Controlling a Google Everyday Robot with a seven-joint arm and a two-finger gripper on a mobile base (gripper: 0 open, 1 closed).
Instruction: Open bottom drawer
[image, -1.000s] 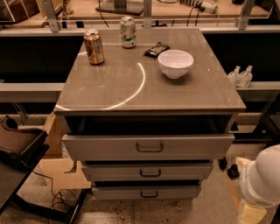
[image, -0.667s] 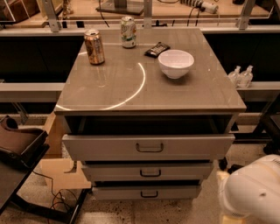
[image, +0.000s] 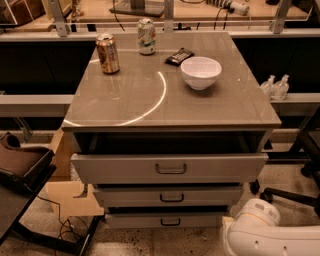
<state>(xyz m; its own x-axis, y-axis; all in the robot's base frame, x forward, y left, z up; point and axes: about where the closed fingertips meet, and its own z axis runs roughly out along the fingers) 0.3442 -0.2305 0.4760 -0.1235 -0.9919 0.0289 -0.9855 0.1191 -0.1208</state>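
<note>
Bottom drawer (image: 200, 220) is lowest of three, front just above the floor, with a small loop handle (image: 170, 222) at its centre. Fronts are stepped: top drawer (image: 210, 169) sticks out farthest, middle drawer (image: 210, 196) less, the bottom one sits farthest back. Dark gaps show above each front.

The gripper is out of frame, so its state can't be told. Only the white arm (image: 270, 235) shows, in the bottom right corner, right of the bottom drawer's right edge.

Floor in front of the handle is open. Cardboard (image: 70, 197) and a chair (image: 22, 167) crowd the left; a chair base (image: 287, 195) sits right.

On the cabinet top (image: 125, 100): bowl (image: 200, 72), two cans (image: 107, 53), dark packet (image: 179, 56).
</note>
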